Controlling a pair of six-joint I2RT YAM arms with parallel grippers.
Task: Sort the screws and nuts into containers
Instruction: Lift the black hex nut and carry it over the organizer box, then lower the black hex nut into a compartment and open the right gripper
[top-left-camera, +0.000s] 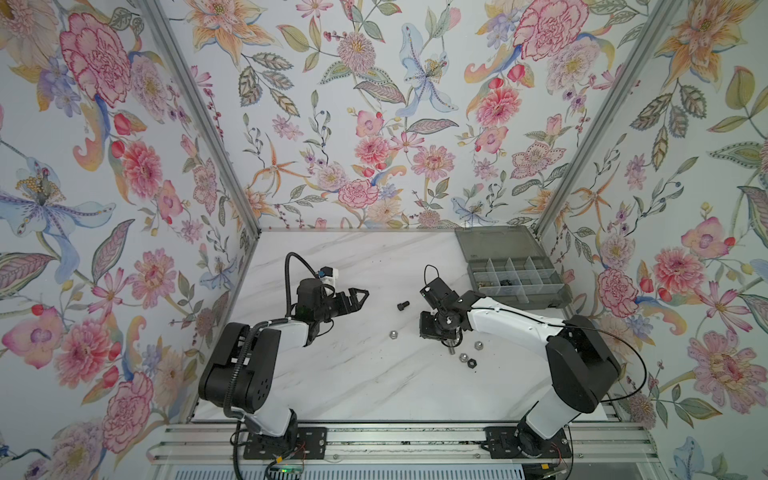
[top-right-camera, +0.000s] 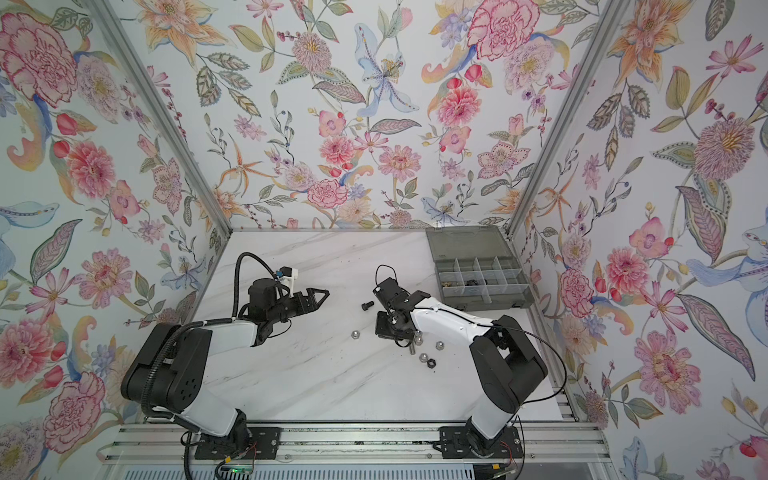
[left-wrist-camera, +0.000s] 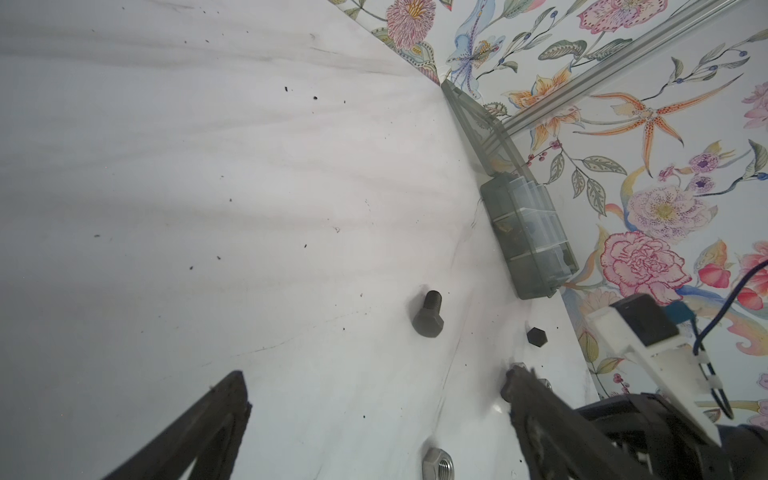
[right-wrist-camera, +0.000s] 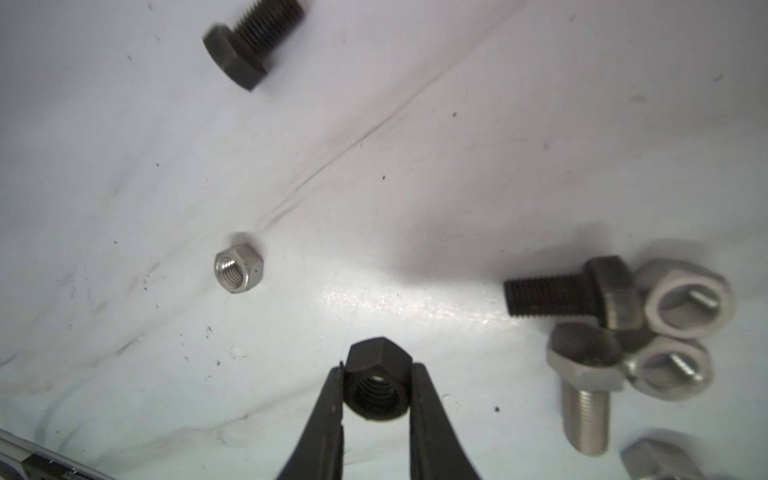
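Right gripper (right-wrist-camera: 377, 370) pinches black hex nut (right-wrist-camera: 376, 384) across flats, bore pointing back along the fingers (right-wrist-camera: 324, 415). Organiser box (top-left-camera: 536, 298) sits nearer this arm. Left gripper (left-wrist-camera: 374, 378) wide, empty, farther from box.

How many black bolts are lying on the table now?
2. One black bolt lies alone, apart from the rest; the second black bolt lies beside the silver bolt, against the silver nuts. The right arm may hide others.
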